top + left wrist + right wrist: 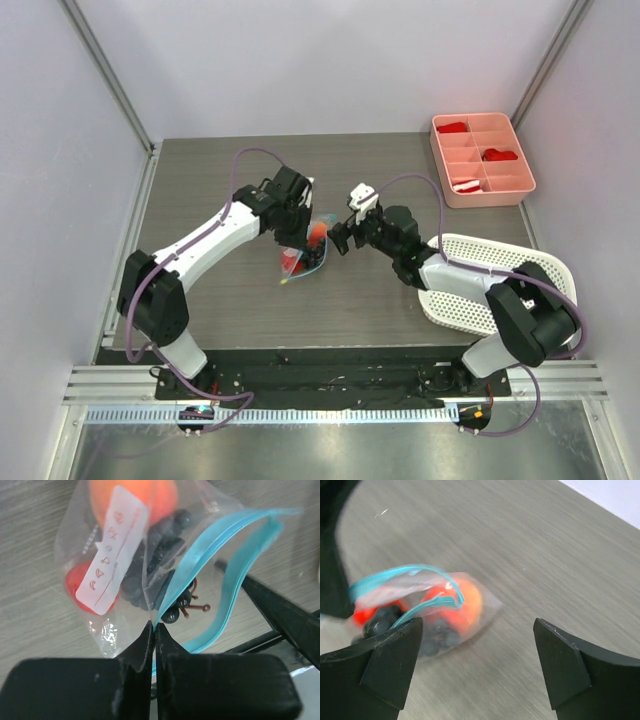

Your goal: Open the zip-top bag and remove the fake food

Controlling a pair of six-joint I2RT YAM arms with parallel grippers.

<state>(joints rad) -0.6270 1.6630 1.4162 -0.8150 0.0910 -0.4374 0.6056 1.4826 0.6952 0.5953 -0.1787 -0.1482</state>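
Teal-blue zip strip marks the one zip-top bag you have, a little left of the middle of the top view, held up off the table. In the left wrist view its two strip halves stand apart, so the mouth is open.

Inside it you can count three pieces of fake food: one red piece at the left, one orange fruit at the top, and one black berry cluster between them and the mouth. One white label with red marks covers part of them.

Your left gripper has its jaws pressed together on the bag edge, partway along the strip. Your right gripper is to the right of the bag, near the mouth. Its jaws are spread wide and hold nothing. One dark finger of it shows at the right edge of the left wrist view.

Further right, one white perforated basket lies partly under the right arm. At the upper right of the top view stands one pink divided tray with red and white bits in some compartments, well apart from the bag.

The table is dark grey with wood grain. Pale walls close it on three sides, and a metal rail runs along the bottom.
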